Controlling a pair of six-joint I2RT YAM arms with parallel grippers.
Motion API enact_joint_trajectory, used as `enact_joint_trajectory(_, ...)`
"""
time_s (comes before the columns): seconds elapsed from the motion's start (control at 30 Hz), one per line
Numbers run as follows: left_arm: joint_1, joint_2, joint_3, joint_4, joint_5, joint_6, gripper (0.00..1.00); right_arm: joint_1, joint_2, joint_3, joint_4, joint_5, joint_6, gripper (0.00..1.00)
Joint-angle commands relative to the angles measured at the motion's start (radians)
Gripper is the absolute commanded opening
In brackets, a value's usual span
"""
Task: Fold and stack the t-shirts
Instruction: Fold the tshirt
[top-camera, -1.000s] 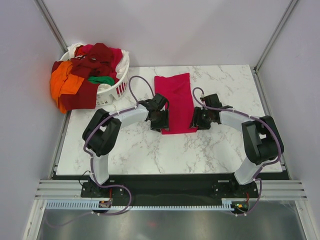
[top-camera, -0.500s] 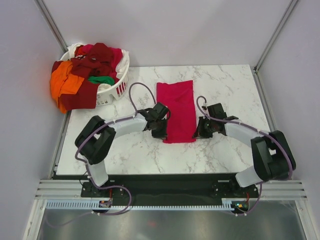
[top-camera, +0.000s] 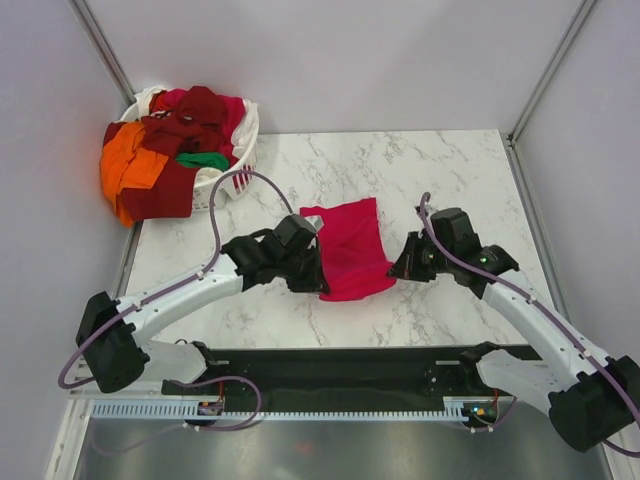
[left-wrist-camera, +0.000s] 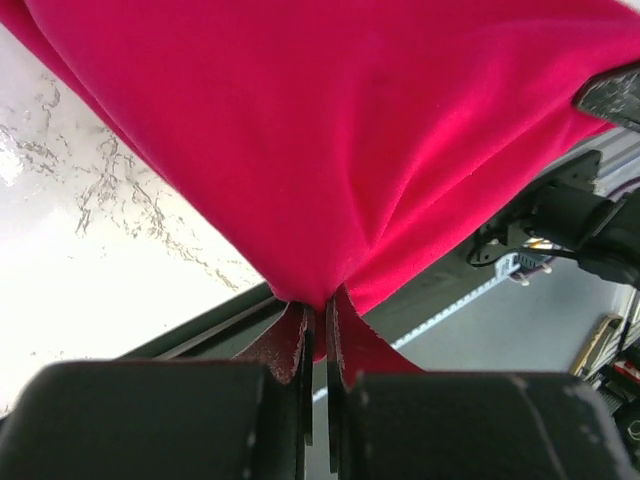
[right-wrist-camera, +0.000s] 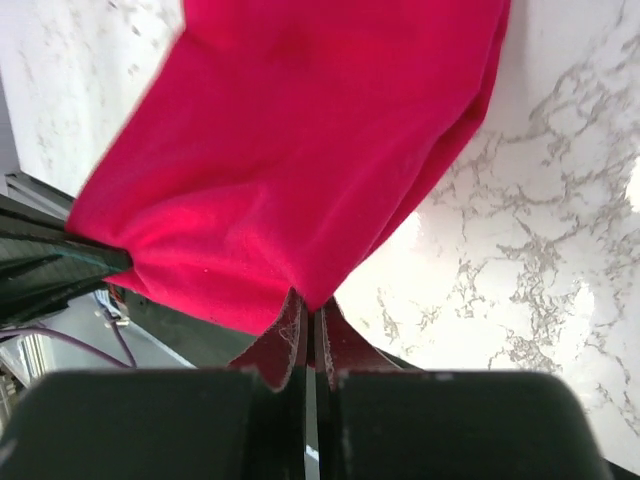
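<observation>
Pink t-shirt (top-camera: 352, 262) is pinched tight by left fingers (left-wrist-camera: 288, 350) and right fingers (right-wrist-camera: 282, 345), held up, probably for folding over.

Marble table (top-camera: 450, 180) carries pink t-shirt (top-camera: 350, 250) and white basket (top-camera: 251, 127)

A white slotted basket (top-camera: 228, 183) sits at the far-left corner of the marble table (top-camera: 455, 170). Pale walls (top-camera: 350, 60) surround it — a metal rail (top-camera: 120, 380) lines the near edge.
</observation>
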Motion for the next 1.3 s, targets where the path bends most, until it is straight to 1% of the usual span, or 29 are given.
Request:
enact_joint_trajectory(0.0, 0.011, -0.027, 0.148, -0.111, -0.026, -0.023, 0.03, 0.002, 0.015, 0.164, -0.063, 0.072, -0.005, 0.0)
enact_joint_trajectory(0.03, 0.02, -0.012, 0.175, -0.151, -0.063, 0.013, 0.04, 0.002, 0.052, 0.222, -0.072, 0.084, -0.025, 0.0)
enact_joint_trajectory(0.07, 0.046, 0.0, 0.202, -0.151, -0.063, 0.014, 0.04, 0.0, 0.072, 0.253, -0.079, 0.107, -0.034, 0.0)
enact_joint_trajectory(0.13, 0.073, 0.032, 0.275, -0.22, -0.063, 0.061, 0.04, 0.0, 0.114, 0.333, -0.086, 0.12, -0.05, 0.0)
enact_joint_trajectory(0.27, 0.157, 0.089, 0.354, -0.239, -0.048, 0.098, 0.04, -0.001, 0.25, 0.45, -0.085, 0.138, -0.082, 0.0)
enact_joint_trajectory(0.33, 0.183, 0.111, 0.381, -0.246, -0.01, 0.136, 0.06, -0.001, 0.314, 0.5, -0.08, 0.153, -0.091, 0.0)
enact_joint_trajectory(0.53, 0.278, 0.209, 0.426, -0.246, 0.03, 0.164, 0.11, -0.012, 0.477, 0.612, -0.065, 0.181, -0.122, 0.0)
enact_joint_trajectory(0.63, 0.318, 0.272, 0.452, -0.245, 0.049, 0.187, 0.11, -0.03, 0.578, 0.661, -0.057, 0.183, -0.125, 0.0)
enact_joint_trajectory(0.8, 0.381, 0.37, 0.518, -0.245, 0.057, 0.225, 0.1, -0.05, 0.692, 0.723, -0.034, 0.173, -0.123, 0.0)
enact_joint_trajectory(0.97, 0.43, 0.522, 0.601, -0.243, 0.066, 0.27, 0.08, -0.063, 0.83, 0.821, -0.025, 0.17, -0.126, 0.0)
enact_joint_trajectory(1.0, 0.436, 0.546, 0.637, -0.246, 0.07, 0.276, 0.07, -0.063, 0.851, 0.839, -0.028, 0.178, -0.128, 0.0)
enact_joint_trajectory(1.03, 0.442, 0.575, 0.657, -0.245, 0.07, 0.291, 0.05, -0.063, 0.885, 0.867, -0.031, 0.208, -0.131, 0.0)
enact_joint_trajectory(1.07, 0.448, 0.627, 0.679, -0.243, 0.069, 0.297, 0.04, -0.064, 0.902, 0.881, -0.031, 0.222, -0.131, 0.0)
enact_joint_trajectory(1.13, 0.467, 0.683, 0.737, -0.245, 0.081, 0.307, 0.04, -0.069, 0.937, 0.91, -0.036, 0.259, -0.134, 0.0)
enact_joint_trajectory(1.17, 0.478, 0.734, 0.777, -0.245, 0.104, 0.313, 0.04, -0.072, 0.977, 0.936, -0.037, 0.264, -0.132, 0.0)
enact_joint_trajectory(1.27, 0.497, 0.801, 0.856, -0.246, 0.124, 0.322, 0.05, -0.092, 1.052, 0.99, -0.042, 0.274, -0.113, 0.0)
